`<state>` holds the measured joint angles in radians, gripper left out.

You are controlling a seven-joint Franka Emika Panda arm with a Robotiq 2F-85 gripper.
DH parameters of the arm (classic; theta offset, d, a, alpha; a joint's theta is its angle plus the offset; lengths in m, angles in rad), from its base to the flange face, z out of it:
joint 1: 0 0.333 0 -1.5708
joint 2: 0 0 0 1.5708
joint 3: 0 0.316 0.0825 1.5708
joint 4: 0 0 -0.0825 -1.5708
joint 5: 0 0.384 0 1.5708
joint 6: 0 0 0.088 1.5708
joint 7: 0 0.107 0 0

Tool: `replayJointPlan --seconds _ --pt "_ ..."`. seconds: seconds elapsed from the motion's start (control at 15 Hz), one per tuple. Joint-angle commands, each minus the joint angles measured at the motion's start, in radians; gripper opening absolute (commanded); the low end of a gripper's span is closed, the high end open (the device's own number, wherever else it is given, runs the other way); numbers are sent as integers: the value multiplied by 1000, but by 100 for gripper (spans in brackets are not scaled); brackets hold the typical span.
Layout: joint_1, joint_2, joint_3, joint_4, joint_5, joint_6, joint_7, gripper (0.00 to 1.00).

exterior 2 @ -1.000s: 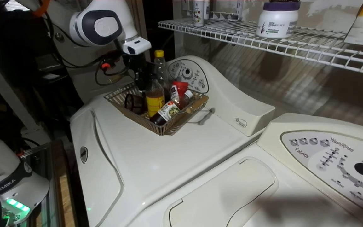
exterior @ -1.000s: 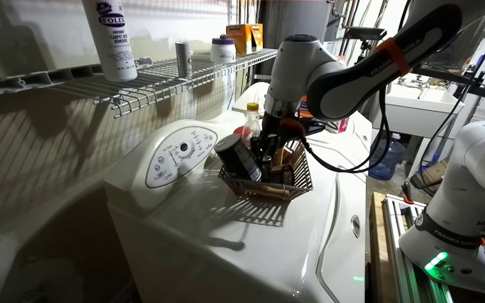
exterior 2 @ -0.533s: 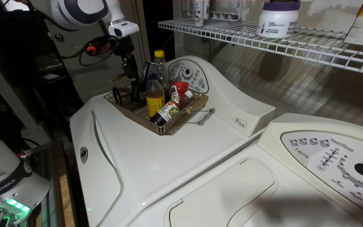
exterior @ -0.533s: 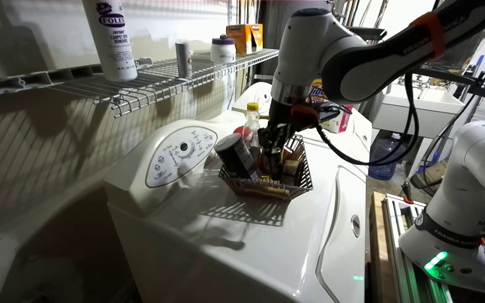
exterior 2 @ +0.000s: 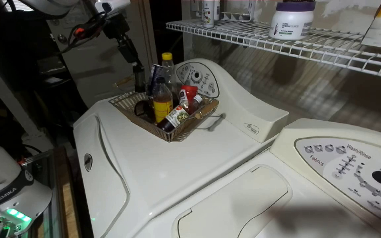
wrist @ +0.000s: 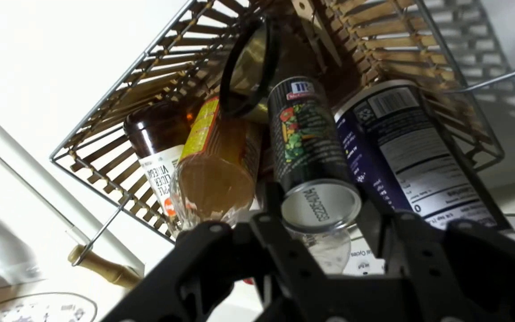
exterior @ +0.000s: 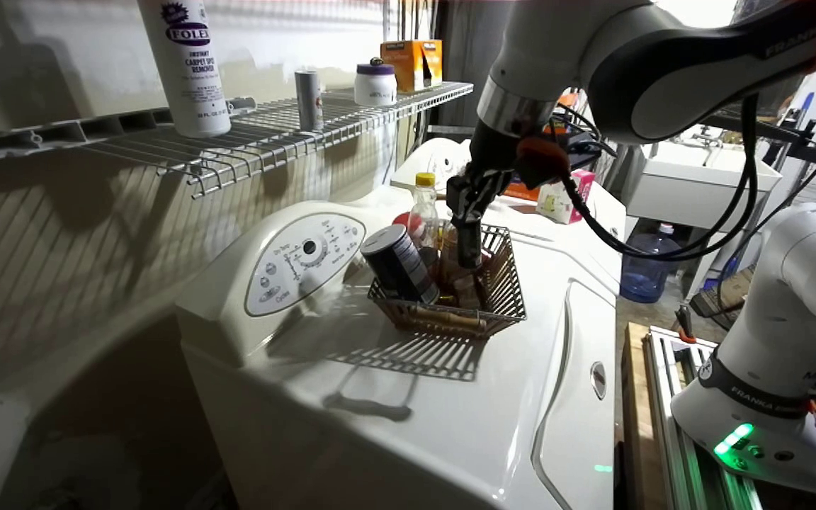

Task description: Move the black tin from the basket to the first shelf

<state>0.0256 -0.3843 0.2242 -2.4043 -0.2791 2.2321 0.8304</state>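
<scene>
Unevenly lit.
Shadow-striped toward the near edge of the worktop (exterior: 465, 418) in an exterior view; bleached beside the basket (wrist: 387, 40) in the wrist view.

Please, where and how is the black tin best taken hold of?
I would grip the black tin across its round wall near the silver end, coming from above: it is a straight, narrow cylinder, nearly upright, with that end up. The pincer holds it so.

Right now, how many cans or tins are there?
3: the black tin in the hand, the dark-blue can leaning in the basket, and the grey can on the wire shelf. More may be hidden.
</scene>
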Motion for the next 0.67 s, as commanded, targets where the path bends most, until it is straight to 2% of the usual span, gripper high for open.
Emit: replayJointPlan --seconds 0.0,0.2,0.6 --pt "-14 -53 27 -5 -42 -5 21 20" --pt "-13 -90 26 6 -29 -11 4 20" --pt "-57 -161 13 65 -51 44 -20 20"
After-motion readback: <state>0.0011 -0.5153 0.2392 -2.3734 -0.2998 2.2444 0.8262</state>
